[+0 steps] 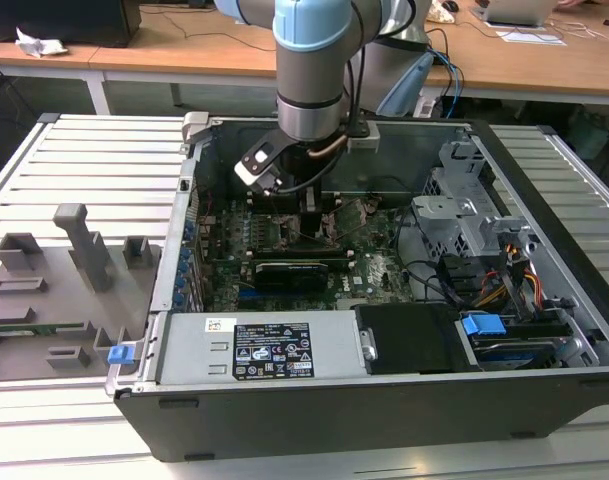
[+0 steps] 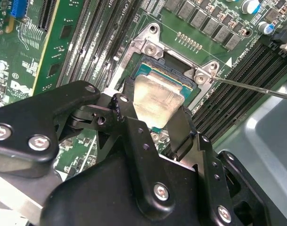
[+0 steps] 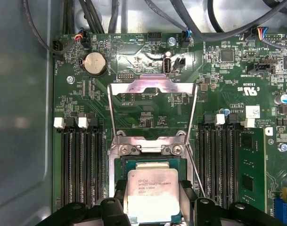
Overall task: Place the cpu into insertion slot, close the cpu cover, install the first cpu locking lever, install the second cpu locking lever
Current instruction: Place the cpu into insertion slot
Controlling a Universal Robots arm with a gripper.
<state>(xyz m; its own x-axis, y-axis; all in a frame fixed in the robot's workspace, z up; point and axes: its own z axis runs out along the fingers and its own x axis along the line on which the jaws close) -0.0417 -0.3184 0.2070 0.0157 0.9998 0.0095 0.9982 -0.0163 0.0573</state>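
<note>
My claw [image 2: 155, 112] is clenched on the cpu [image 2: 155, 96], black fingers [image 2: 181, 122] pressing two opposite edges of its pale metal top. In both wrist views the chip [image 3: 151, 195] hangs directly over the insertion slot [image 3: 134, 162]. A strip of the dark socket shows beyond its far edge, and I cannot tell whether the chip touches the contacts.

The cpu cover [image 3: 152, 87] stands swung open on its hinge at the socket's far side, its window framing green board. A thin locking lever [image 2: 256, 87] juts out from one socket corner, close by my finger. Rows of black memory slots [image 3: 82, 160] flank the socket on both sides, and a coin battery [image 3: 95, 62] and loose cables [image 3: 181, 14] lie beyond the cover.

In the exterior view my claw [image 1: 309, 215] reaches down into the open computer case [image 1: 384, 410]. From it, a long black card [image 1: 289, 275] lies near at six o'clock with the power supply [image 1: 254, 350] farther on. The drive cage [image 1: 464, 200] stands at three o'clock. Grey fixtures [image 1: 74, 270] sit well apart at nine o'clock on the slatted worktop [image 1: 84, 150].
</note>
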